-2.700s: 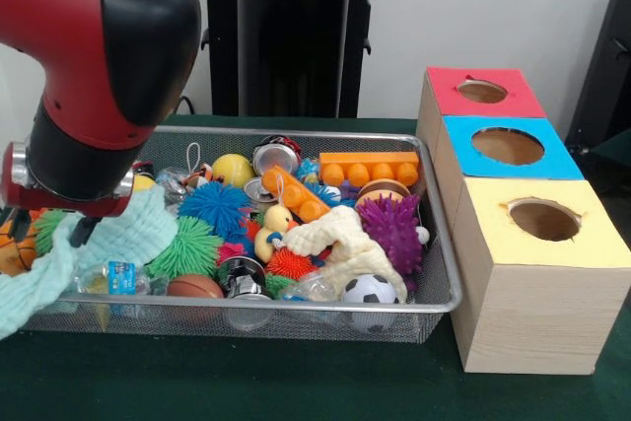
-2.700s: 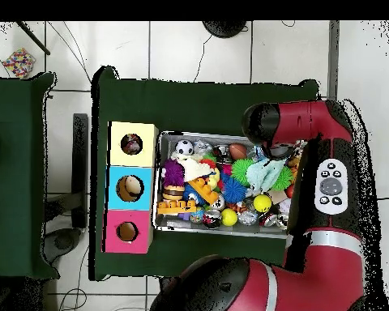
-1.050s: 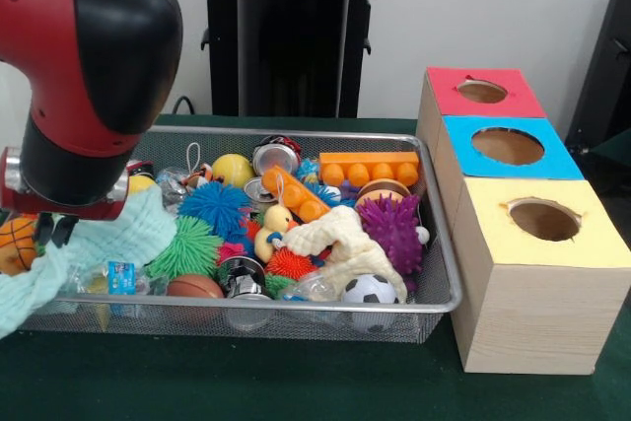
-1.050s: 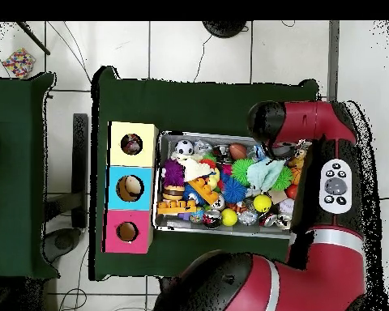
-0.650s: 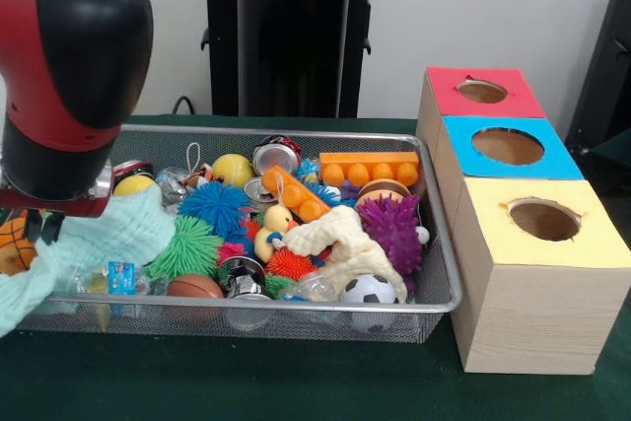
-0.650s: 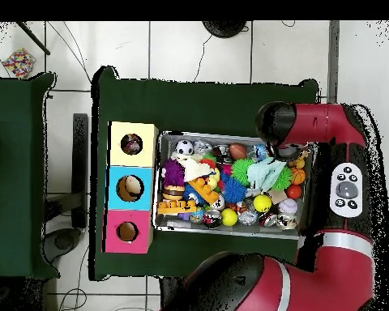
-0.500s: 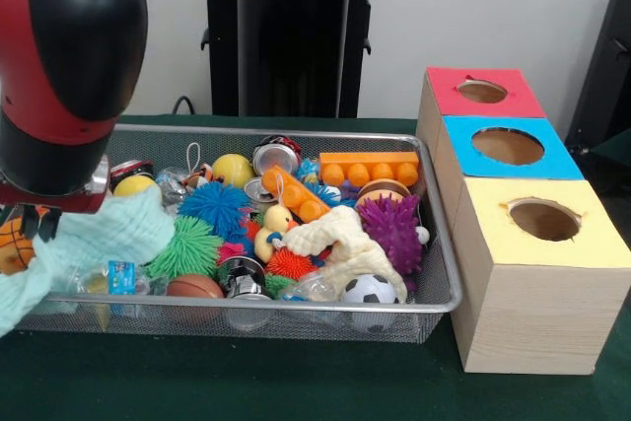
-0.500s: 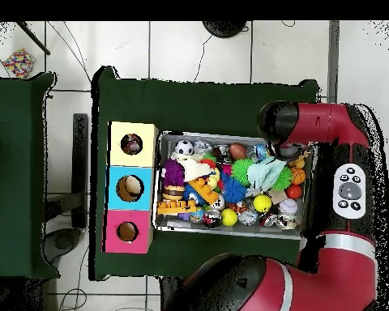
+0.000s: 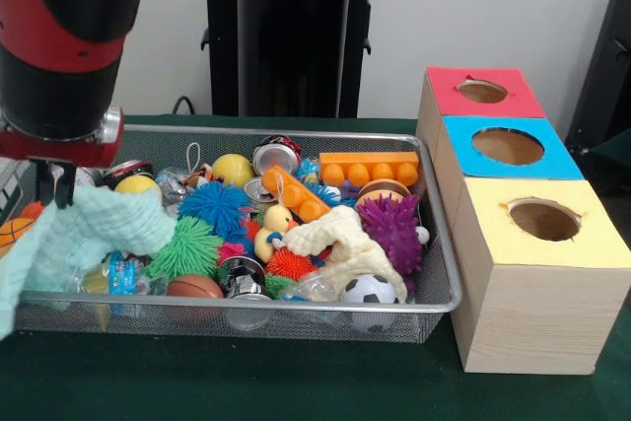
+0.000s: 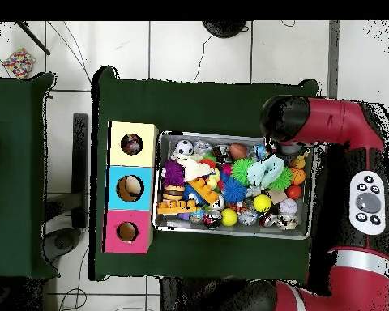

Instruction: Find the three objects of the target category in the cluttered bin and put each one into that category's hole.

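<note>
1. You are mid-search: the gripper (image 9: 54, 184) hangs over the bin (image 9: 434, 244) at its end well apart from the holes.
2. Its fingers look nearly closed on the mint cloth (image 9: 84, 234), which hangs from them.
3. Next, check the hold before you carry toward the boxes (image 9: 537, 273).

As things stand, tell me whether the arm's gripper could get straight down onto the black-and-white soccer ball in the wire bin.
Probably yes: the black-and-white soccer ball lies uncovered on top of the clutter by the wire bin front rim. The gripper is at the opposite end holding the mint cloth.
</note>
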Motion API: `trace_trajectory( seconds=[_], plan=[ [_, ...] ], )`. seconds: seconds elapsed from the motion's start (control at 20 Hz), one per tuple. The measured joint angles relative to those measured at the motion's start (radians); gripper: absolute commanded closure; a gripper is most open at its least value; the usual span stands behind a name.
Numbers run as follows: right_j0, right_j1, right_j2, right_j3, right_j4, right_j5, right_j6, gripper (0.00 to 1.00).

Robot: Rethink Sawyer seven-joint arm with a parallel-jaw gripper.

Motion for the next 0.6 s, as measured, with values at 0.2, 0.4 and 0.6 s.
trace_trajectory(
  seconds=[0.2, 0.4, 0.6],
  plan=[
    [-0.011, -0.035, 0.008, 0.034, 0.054, 0.0, 0.0, 1.0],
    [-0.026, -0.074, 0.012, 0.072, 0.12, 0.0, 0.0, 1.0],
    [-0.035, -0.098, 0.013, 0.094, 0.172, 0.0, 0.0, 1.0]
  ],
)
